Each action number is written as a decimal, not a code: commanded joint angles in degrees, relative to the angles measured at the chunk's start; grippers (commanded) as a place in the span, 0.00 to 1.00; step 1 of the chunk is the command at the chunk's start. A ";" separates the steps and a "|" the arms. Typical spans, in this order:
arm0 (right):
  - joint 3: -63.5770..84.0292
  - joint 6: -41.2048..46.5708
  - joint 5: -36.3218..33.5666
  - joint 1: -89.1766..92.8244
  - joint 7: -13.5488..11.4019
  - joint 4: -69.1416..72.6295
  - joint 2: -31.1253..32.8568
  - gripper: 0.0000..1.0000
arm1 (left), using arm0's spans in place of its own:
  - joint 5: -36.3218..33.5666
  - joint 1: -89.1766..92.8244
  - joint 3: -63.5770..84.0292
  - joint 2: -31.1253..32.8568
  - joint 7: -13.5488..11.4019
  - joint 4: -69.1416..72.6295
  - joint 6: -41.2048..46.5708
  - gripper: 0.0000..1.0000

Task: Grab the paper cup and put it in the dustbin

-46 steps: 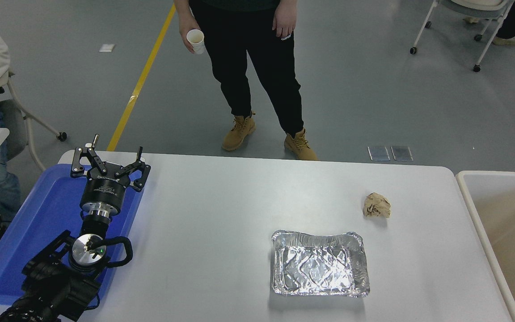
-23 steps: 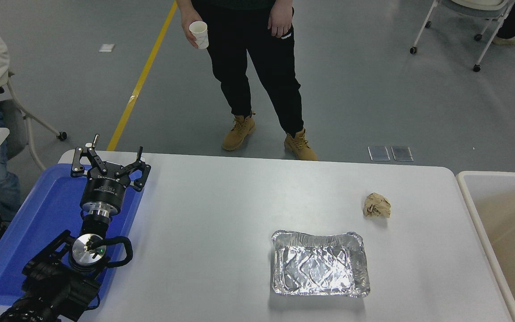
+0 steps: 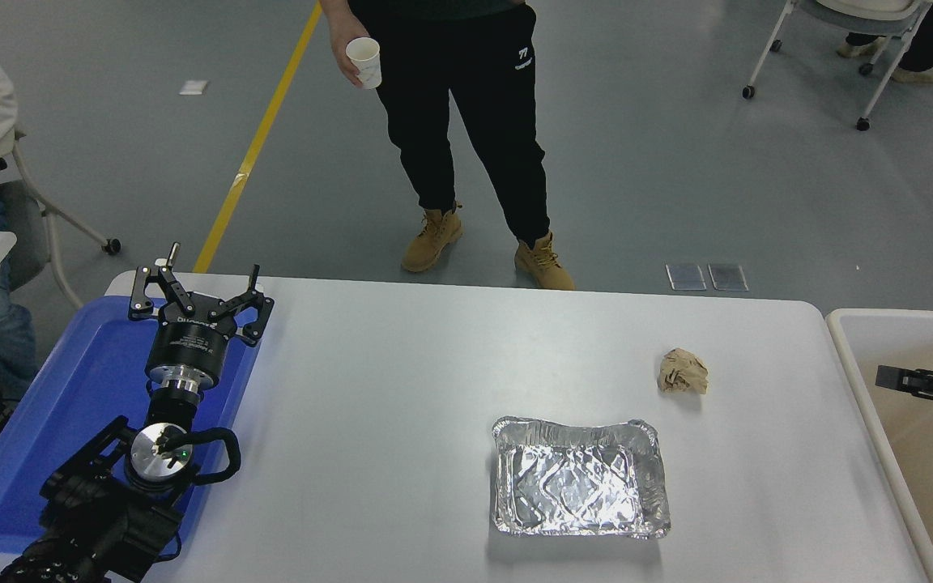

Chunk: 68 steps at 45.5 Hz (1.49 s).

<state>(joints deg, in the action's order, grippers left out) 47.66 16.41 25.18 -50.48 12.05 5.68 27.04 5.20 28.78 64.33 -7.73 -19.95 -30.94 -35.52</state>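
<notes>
The dustbin [image 3: 854, 356] is the large off-white bin with a beige inside at the table's right end, cut off by the picture's edge. My right gripper [image 3: 896, 378] reaches in from the right edge and hovers over the bin's inside, pointing left. Only its tip and a bit of the wrist show. The paper cup is in the standing person's hand. My left gripper [image 3: 198, 285] is parked over the blue tray [image 3: 70, 405] at the lower left, open and holding nothing.
A crumpled brown paper ball [image 3: 683, 372] lies on the white table [image 3: 402, 389] right of centre. A silver foil tray [image 3: 580, 476] sits nearer the front. A person [image 3: 466, 121] stands beyond the far edge holding a small white cup [image 3: 365, 61]. Someone sits at the far left.
My right gripper has come further into view at the right edge, moving up and left over the bin. The person's cup hand shifted slightly and the other hand left the picture.
</notes>
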 commanded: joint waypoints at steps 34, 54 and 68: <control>4.63 3.10 13.67 -44.09 -4.14 56.46 8.03 1.00 | -0.01 0.04 0.00 0.00 0.00 0.01 0.01 1.00; 11.32 4.59 6.46 -56.74 -4.05 68.06 -0.58 1.00 | -0.01 -0.04 -0.09 0.00 0.00 0.01 0.01 1.00; 12.81 14.69 -3.20 -66.50 -4.05 72.98 -7.70 1.00 | -0.01 -0.04 0.00 0.00 0.00 0.01 0.10 1.00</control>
<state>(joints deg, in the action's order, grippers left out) 59.28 25.06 28.75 -110.05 8.03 75.00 24.81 5.19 28.78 64.33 -7.75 -19.91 -30.90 -35.50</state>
